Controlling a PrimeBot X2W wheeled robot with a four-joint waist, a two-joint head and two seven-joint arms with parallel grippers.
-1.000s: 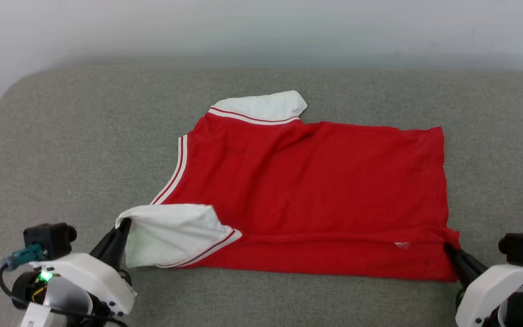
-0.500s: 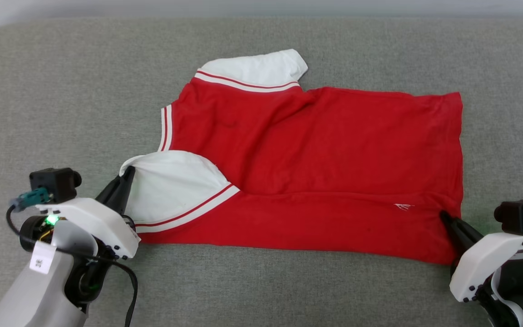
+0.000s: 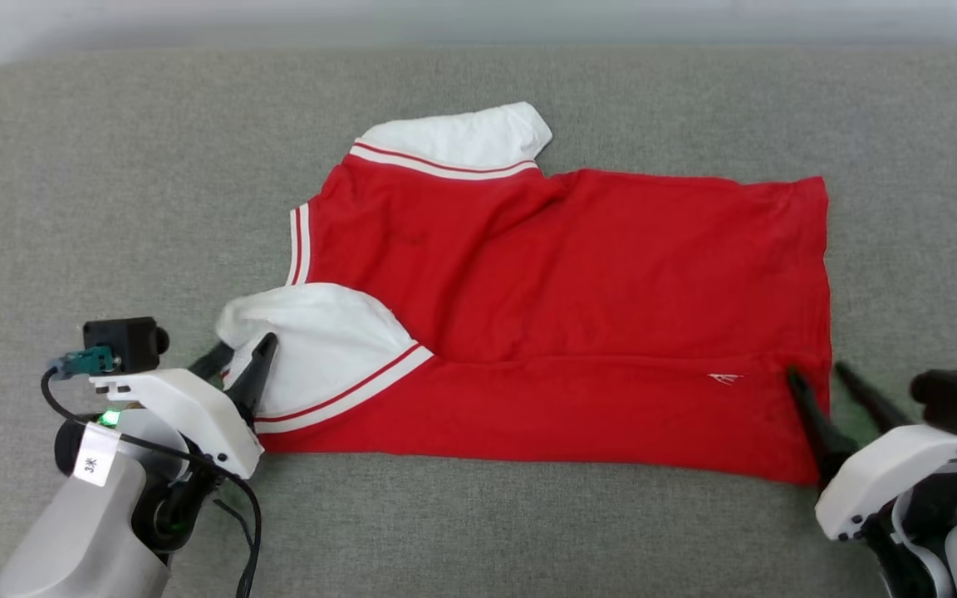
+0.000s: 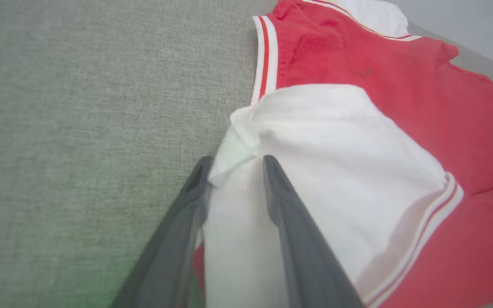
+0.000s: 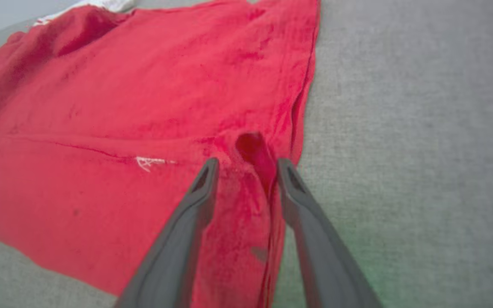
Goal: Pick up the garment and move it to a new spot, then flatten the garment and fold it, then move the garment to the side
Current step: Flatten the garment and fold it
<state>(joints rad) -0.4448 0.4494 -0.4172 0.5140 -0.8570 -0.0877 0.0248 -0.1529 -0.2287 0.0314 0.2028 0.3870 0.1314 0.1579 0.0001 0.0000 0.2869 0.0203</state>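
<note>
- Head view: both tools have just let go. A moment ago the left tool [image 3: 239, 353] was pinched shut on the near white sleeve [image 3: 321, 349], and the right tool [image 3: 815, 371] on the near hem corner [image 3: 807, 415] of the garment [image 3: 570, 274]. Now each pair of fingers stands apart.
- Left wrist view: the left tool [image 4: 236, 159] is roughly half open. The sleeve edge [image 4: 233, 205] lies slack between its fingers, and nothing is clamped.
- Right wrist view: the right tool [image 5: 248, 161] is open a little wider. A puckered ridge of red cloth [image 5: 250, 149] sits between its fingers, released.
- The garment lies spread on the grey padded surface [image 3: 113, 183], neck end toward the robot's left and hem toward its right. The far sleeve [image 3: 462, 137] points away from the robot.
- A straight crease [image 3: 595, 361] runs along the near side, so a long strip looks turned over.
- I judge that this lay-down is finished. The tools should back clear without dragging the cloth, then smooth or fold further.
- The head camera has also shifted, so the garment's small drift across that view need not be real movement.
- Hard to tell: whether the left tool's outer finger lies under the sleeve or just beside it.
- Also uncertain is whether any cloth clings to the right tool's pads.
- The garment's underside is hidden, and the right arm is cut off at the frame edge.
</note>
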